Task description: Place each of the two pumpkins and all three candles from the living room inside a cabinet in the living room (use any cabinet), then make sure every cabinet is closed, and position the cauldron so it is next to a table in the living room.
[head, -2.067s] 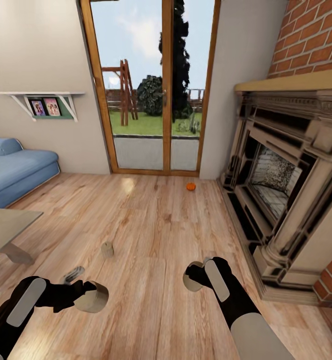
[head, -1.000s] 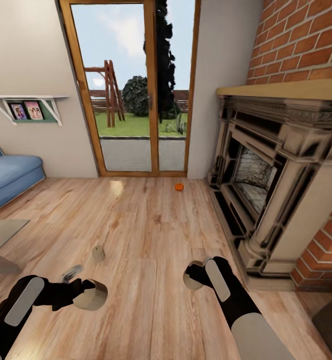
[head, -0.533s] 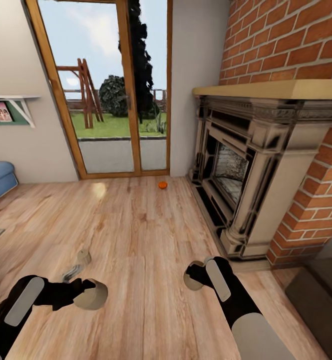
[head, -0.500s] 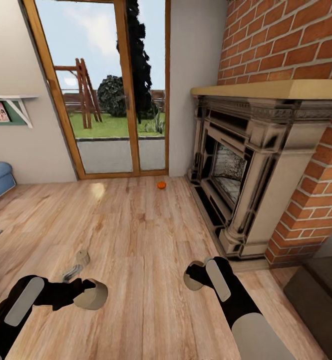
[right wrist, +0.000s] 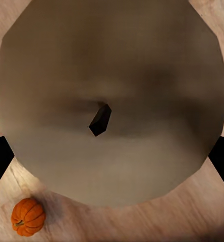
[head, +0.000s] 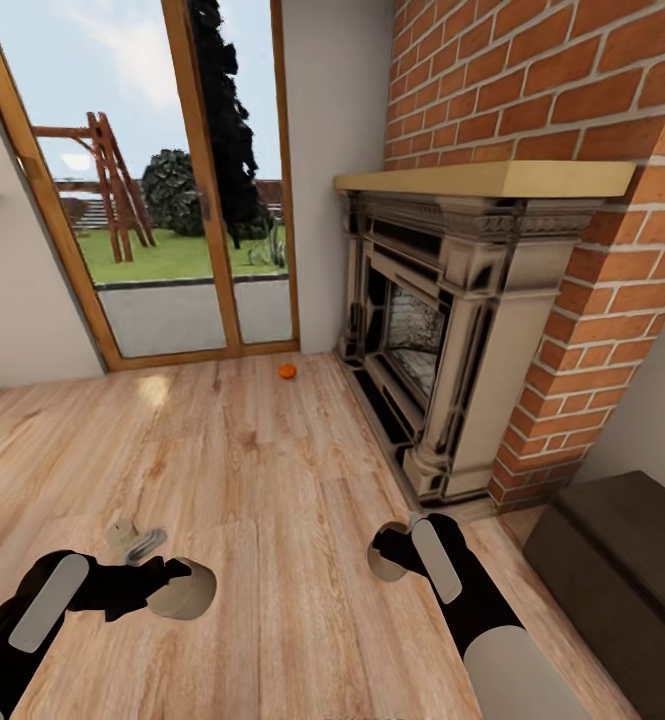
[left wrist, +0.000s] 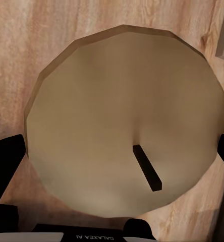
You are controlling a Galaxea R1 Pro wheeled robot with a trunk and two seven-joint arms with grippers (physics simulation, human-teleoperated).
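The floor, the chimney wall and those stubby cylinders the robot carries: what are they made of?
Floor: wood planks, light sheen, visible grain. Chimney wall: red brick with pale mortar lines. Candle and candle: probably matte tan wax, given the dark wick at each centre.

Brick fireplace [head: 442, 330], glass door [head: 162, 190]

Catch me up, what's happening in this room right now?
The robot is carrying two candles across the living room. The left pincer is shut on one candle, and the right pincer is shut on another candle. A third candle stands on the wood floor near the left arm. A pumpkin sits on the floor by the glass door, beside the fireplace. The dark cabinet is at the right.
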